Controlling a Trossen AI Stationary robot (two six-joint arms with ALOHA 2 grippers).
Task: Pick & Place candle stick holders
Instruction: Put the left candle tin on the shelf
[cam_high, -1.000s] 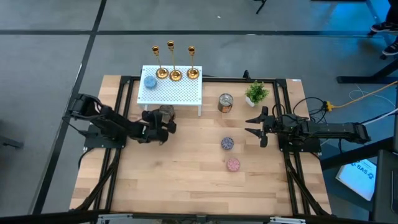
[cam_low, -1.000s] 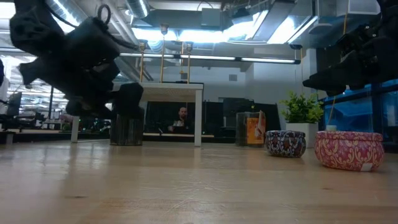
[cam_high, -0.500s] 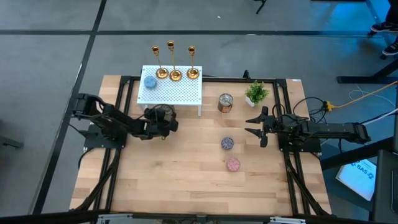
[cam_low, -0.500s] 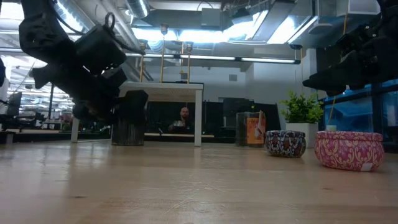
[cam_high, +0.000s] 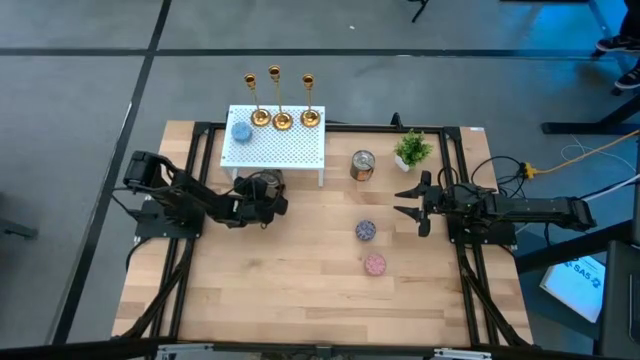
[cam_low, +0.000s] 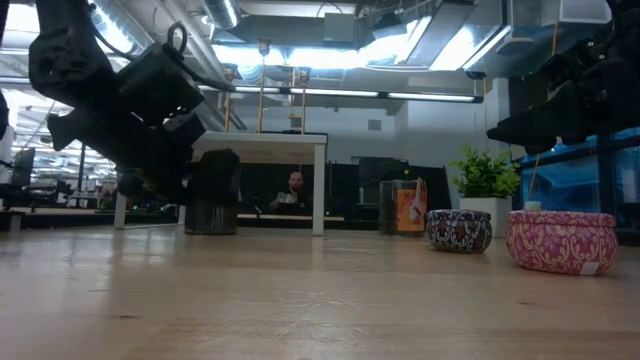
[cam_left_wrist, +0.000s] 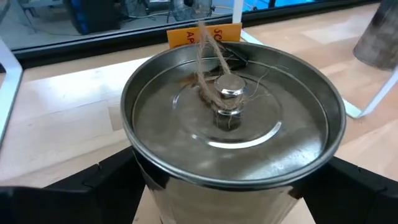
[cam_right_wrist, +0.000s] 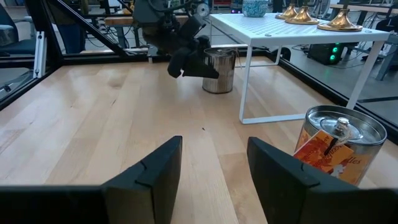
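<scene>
Three gold candle stick holders (cam_high: 281, 118) are standing on the white shelf beyond the left gripper (cam_high: 266, 190), whose spread fingers are closing around a silver tin (cam_left_wrist: 231, 134); right gripper (cam_high: 410, 201) is hovering half-open.

Orange label (cam_left_wrist: 205, 35) beyond the left gripper (cam_left_wrist: 230, 186): only fragments, "SC" and "AP"; nothing else legible.
</scene>
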